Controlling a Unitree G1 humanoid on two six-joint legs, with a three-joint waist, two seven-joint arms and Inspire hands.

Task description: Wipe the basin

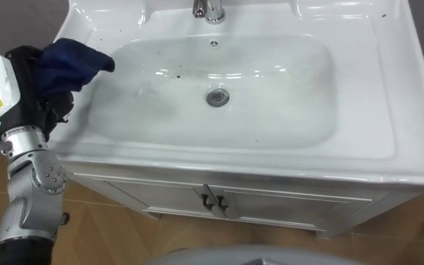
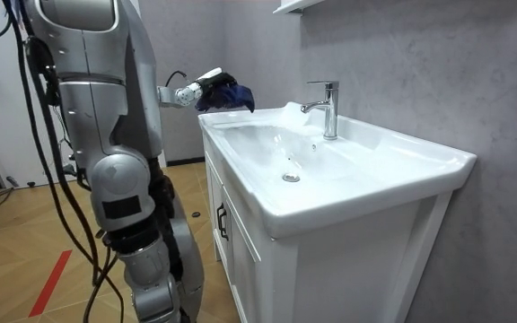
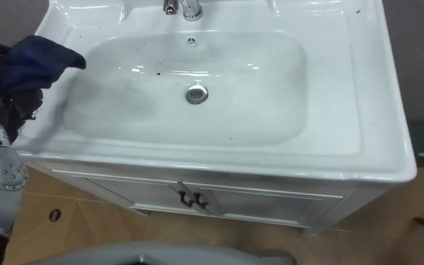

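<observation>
here, the robot stands upright at the front of a white cabinet [image 1: 271, 210] that carries the basin [image 1: 389, 110], on a wooden floor [image 1: 109, 235]. its left arm reaches in from the left, and the left robot hand [image 1: 39, 92] hangs over the basin's left rim, fingers curled round a bunched dark blue cloth [image 1: 72, 59]. the cloth sits on top of the hand and its loose end pokes right, over the left slope of the bowl; i cannot tell whether it touches the white surface. in the room view the same hand and cloth are just above the basin's corner on the side away from the camera.

the drain [image 1: 217, 97] lies in the middle of the bowl, and the chrome faucet [image 1: 208, 10] stands on the far rim, straight behind it. a few small dark specks [image 1: 177, 73] dot the bowl between the cloth and the drain. two small handles [image 1: 213, 202] meet where the cabinet doors join, near the bottom.
</observation>
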